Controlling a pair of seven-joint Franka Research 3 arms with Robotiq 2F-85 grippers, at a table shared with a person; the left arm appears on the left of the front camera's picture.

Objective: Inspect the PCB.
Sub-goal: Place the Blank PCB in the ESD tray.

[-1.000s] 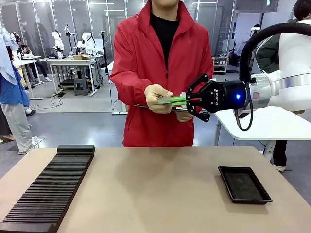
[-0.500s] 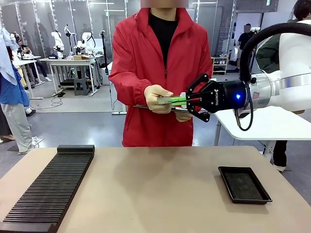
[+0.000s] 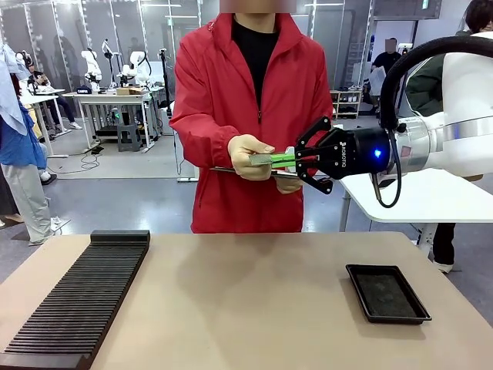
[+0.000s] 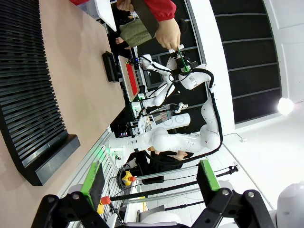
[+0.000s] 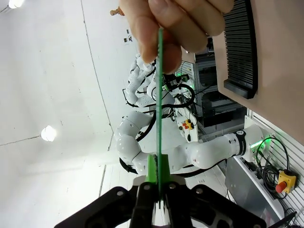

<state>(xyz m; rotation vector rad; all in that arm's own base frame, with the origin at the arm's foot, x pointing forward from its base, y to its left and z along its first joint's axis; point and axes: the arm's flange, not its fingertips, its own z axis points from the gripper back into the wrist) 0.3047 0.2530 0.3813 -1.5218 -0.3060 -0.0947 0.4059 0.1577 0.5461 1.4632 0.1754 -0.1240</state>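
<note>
Beige table (image 3: 246, 308) carries a black slotted rack (image 3: 77, 301) on the robot's left and a small black tray (image 3: 387, 293) on its right, with a grey-floored workshop behind. Above the far edge, the PCB (image 3: 262, 159) lies level in the air. Its long axis runs side to side, one end in the person's hand (image 3: 248, 154), the other pinched in the right claw (image 3: 296, 159), whose pads are clamped tight on it. From the right wrist it appears edge-on, pointing straight away. The left claw (image 4: 149, 175) gapes wide, holding nothing.
</note>
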